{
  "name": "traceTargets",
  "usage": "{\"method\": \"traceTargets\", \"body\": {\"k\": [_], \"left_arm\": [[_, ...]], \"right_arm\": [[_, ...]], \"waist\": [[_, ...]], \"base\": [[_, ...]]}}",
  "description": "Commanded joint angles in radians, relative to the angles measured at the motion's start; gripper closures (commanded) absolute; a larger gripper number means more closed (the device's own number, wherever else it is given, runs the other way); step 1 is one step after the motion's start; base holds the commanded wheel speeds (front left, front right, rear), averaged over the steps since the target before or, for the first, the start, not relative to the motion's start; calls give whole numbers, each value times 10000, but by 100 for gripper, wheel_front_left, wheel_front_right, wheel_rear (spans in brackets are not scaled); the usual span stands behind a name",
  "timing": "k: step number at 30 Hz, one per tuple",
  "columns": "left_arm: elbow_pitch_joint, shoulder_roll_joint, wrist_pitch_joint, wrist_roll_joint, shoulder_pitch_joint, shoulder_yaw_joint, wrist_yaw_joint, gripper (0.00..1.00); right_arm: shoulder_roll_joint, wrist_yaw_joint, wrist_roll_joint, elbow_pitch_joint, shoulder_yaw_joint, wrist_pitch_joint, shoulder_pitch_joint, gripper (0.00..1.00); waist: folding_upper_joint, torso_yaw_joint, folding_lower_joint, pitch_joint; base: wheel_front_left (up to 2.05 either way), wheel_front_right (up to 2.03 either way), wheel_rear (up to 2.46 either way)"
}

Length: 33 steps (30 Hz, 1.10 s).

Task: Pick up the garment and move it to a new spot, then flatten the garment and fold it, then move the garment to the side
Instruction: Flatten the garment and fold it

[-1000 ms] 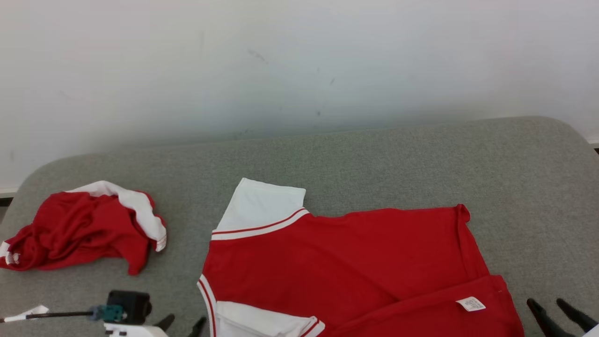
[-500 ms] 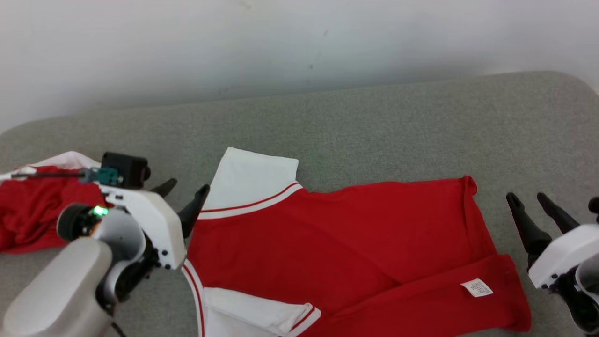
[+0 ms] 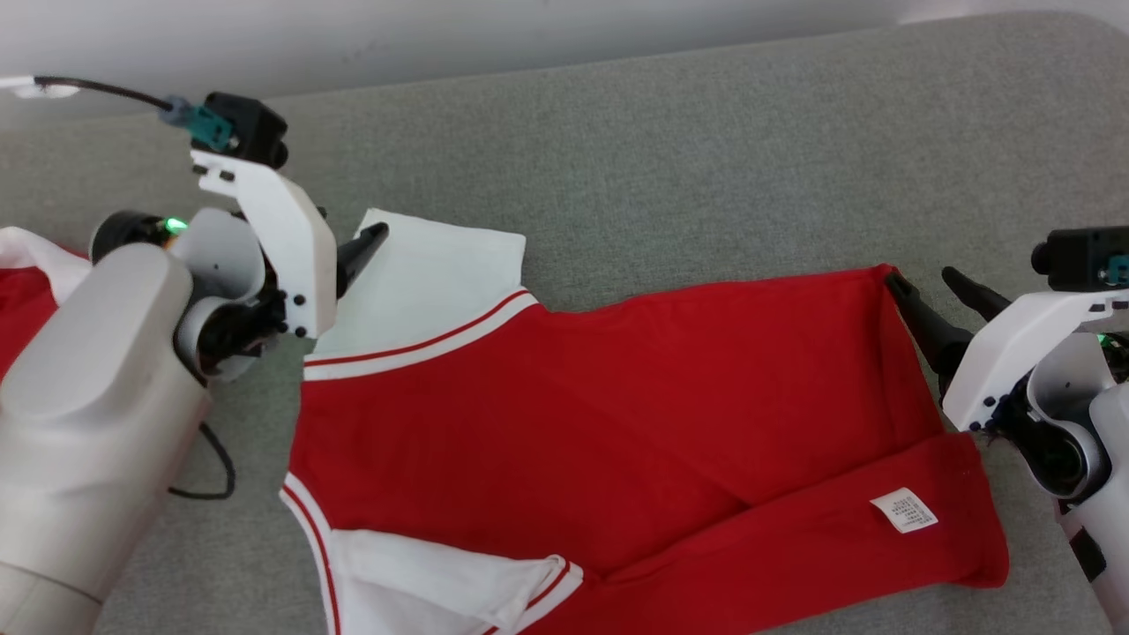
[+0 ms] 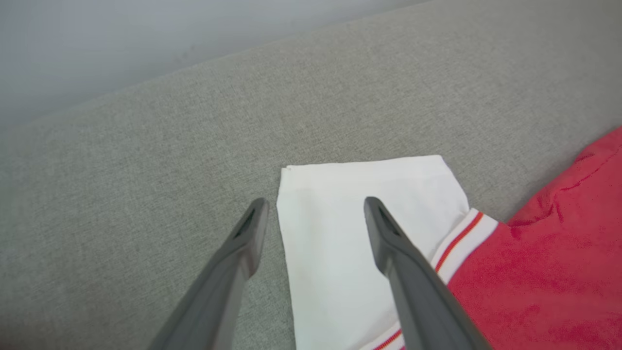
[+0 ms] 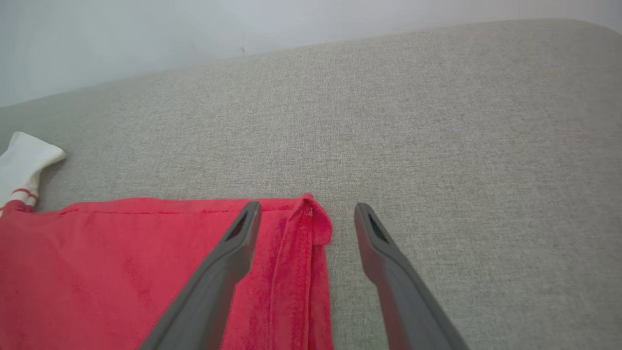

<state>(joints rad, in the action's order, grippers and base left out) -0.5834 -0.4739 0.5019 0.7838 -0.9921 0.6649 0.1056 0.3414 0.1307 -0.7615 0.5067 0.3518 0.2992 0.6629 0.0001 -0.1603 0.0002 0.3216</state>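
The garment (image 3: 617, 414), a red shirt with white, red-striped sleeves, lies spread on the grey padded surface (image 3: 706, 132), its near hem folded over with a white label showing. My left gripper (image 3: 348, 225) is open at the far white sleeve (image 4: 359, 218). Its fingers straddle the sleeve's outer edge, one over the fabric (image 4: 384, 233) and one over bare padding (image 4: 248, 233). My right gripper (image 3: 924, 279) is open at the garment's far right corner. That rolled red hem corner (image 5: 306, 218) lies between its fingertips (image 5: 307, 208).
A second red and white garment (image 3: 18, 282) lies bunched at the far left behind my left forearm. A black cable (image 3: 207, 476) loops on the padding below that arm. A pale wall runs along the padding's far edge (image 5: 311, 43).
The head camera has tilted down. Both arms have come forward from the bottom edge to the garment's far corners, left at the white sleeve, right at the hem corner. Both grippers have stayed open.
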Motion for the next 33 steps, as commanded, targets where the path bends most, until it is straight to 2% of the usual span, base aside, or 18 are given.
{"method": "traceTargets", "body": {"k": [1, 10, 15, 16, 17, 18, 19, 20, 21, 22, 23, 33], "left_arm": [[-390, 49, 245, -61, -458, 238, 106, 0], [-1805, 183, 628, 111, -1690, 859, 245, 0], [-2120, 225, 876, 356, -1867, 1330, 256, 0], [-2118, 213, 906, 444, -1856, 1434, 257, 0], [-2107, 211, 974, 550, -1838, 1522, 257, 29], [-2073, 202, 1046, 670, -1837, 1625, 259, 56], [-2073, 202, 1046, 670, -1837, 1625, 259, 56], [-2051, 176, 1071, 780, -1843, 1705, 260, 80], [-2028, 147, 1071, 880, -1857, 1780, 260, 100], [-2004, 110, 1058, 938, -1870, 1847, 259, 100], [-1969, 74, 1027, 988, -1880, 1908, 258, 100], [-1930, -145, 132, 1424, -2116, 2446, 244, 100]], "right_arm": [[7, -2, -247, 205, 309, 149, 372, 0], [-91, -2, -1128, 793, 1594, 274, 1437, 0], [-55, -2, -1610, 979, 2220, 143, 1728, 0], [-26, -2, -1698, 1017, 2329, 105, 1759, 10], [7, -2, -1779, 1067, 2436, 110, 1780, 25], [46, -2, -1860, 1123, 2548, 76, 1795, 49], [46, -2, -1860, 1123, 2548, 76, 1795, 49], [81, -2, -1939, 1172, 2639, 45, 1807, 56], [127, -2, -2000, 1224, 2729, 5, 1832, 69], [175, -2, -2042, 1271, 2790, -113, 1872, 89], [213, -2, -2075, 1324, 2850, -187, 1910, 100], [336, -10, -2307, 2068, 3061, -1677, 2175, 100]], "waist": [[-1, -193, -2, 455], [-1, -489, -2, 1130], [-1, -557, -2, 1308], [-1, -553, -2, 1322], [-1, -542, -2, 1325], [-1, -529, -2, 1317], [-1, -529, -2, 1317], [-1, -516, -2, 1302], [-1, -502, -2, 1281], [-1, -488, -2, 1254], [-1, -476, -2, 1222], [-1, -302, -2, 741]], "base": [[0, 0, 0], [0, 0, 0], [0, 0, 0], [0, 0, 0], [0, 0, 0], [0, 0, 0], [0, 0, 0], [0, 0, 0], [0, 0, 0], [0, 0, 0], [0, 0, 0], [0, 0, 0]]}}
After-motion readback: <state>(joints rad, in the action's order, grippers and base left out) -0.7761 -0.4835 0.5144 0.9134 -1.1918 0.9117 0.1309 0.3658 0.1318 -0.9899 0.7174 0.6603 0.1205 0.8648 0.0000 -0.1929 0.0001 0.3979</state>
